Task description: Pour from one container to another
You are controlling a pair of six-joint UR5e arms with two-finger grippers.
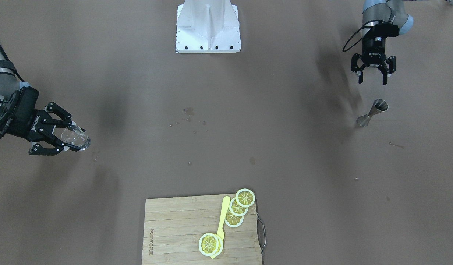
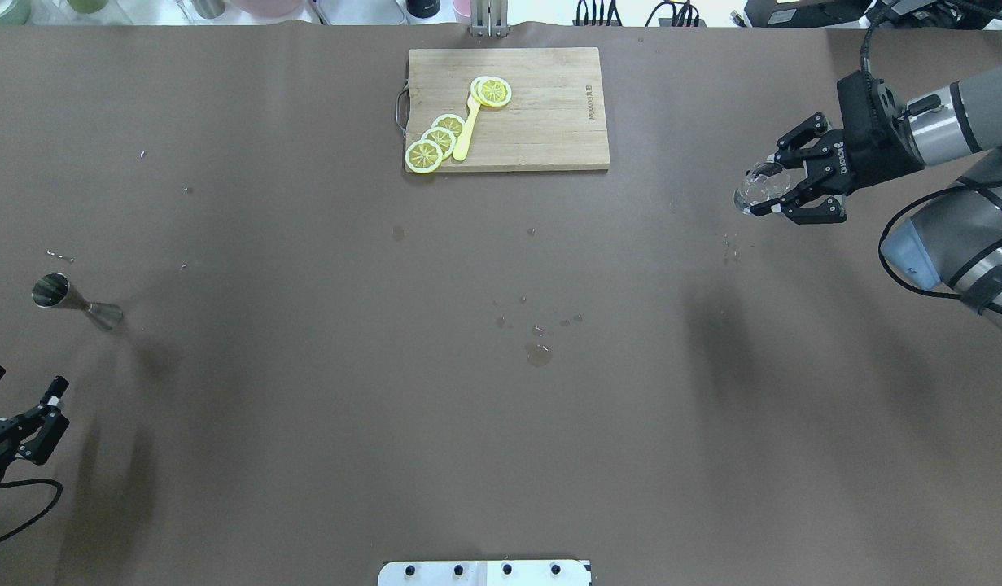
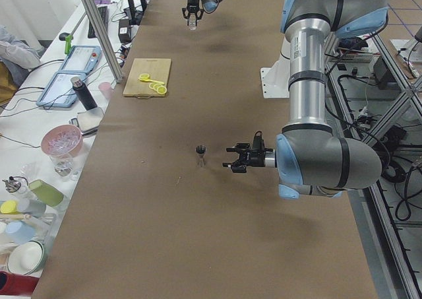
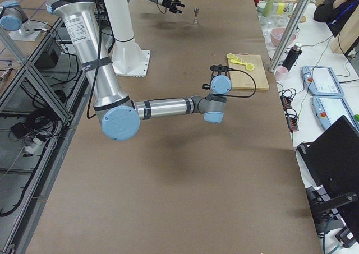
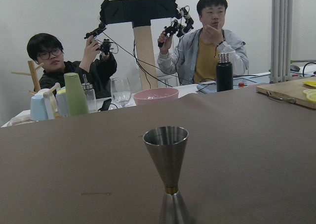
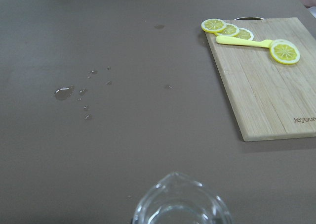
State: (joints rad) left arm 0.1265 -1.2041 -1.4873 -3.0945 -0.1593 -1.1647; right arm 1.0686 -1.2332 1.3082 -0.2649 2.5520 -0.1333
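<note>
A steel jigger [image 2: 76, 303] stands upright on the brown table at my left side; it also shows as the jigger [image 1: 371, 112] and close up as the jigger [image 5: 168, 170] in the left wrist view. My left gripper [image 1: 373, 76] hangs open behind it, apart from it, with nothing between its fingers. My right gripper [image 2: 781, 189] is shut on a small clear glass pitcher [image 2: 759, 185], held above the table at the right side. The pitcher [image 1: 75, 135] shows in the front view, and its spouted rim [image 6: 181, 204] fills the bottom of the right wrist view.
A wooden cutting board [image 2: 549, 122] with lemon slices [image 2: 435, 142] and a yellow knife [image 2: 466, 130] lies at the far middle edge. Water drops [image 2: 538, 352] dot the table's middle. The white robot base [image 1: 208, 27] sits at the near edge. Operators and cups are beyond the table.
</note>
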